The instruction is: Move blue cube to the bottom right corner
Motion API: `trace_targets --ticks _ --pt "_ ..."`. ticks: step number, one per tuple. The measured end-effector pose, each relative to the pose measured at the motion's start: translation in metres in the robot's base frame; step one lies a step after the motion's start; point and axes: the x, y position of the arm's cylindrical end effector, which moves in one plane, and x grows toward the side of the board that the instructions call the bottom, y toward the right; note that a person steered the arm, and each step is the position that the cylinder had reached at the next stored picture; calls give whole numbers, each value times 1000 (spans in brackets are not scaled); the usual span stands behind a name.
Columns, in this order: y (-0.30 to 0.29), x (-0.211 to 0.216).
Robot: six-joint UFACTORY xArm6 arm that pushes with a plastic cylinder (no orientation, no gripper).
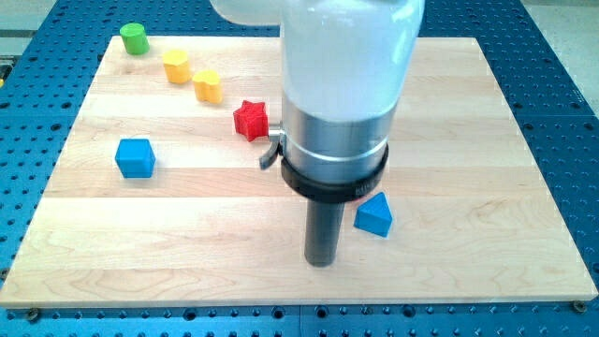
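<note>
The blue cube (135,157) sits on the wooden board (187,243) at the view's left, about mid-height. My rod comes down from the white arm at the view's centre, and my tip (321,263) rests on the board near the view's bottom centre. The tip is far to the right of the blue cube and lower. A blue triangular block (375,215) lies just right of the rod, close to it; I cannot tell if they touch.
A red star block (251,120) lies left of the arm. Two yellow blocks (176,65) (208,85) and a green cylinder (135,38) sit at the view's top left. The arm body hides the board's top centre.
</note>
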Motion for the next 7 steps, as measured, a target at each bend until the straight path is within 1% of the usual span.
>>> trace_targets --ticks 1,3,5,6,7 --pt "6 -30" --pt "74 -33" --pt "18 -30" --pt "0 -30" --pt "-28 -23"
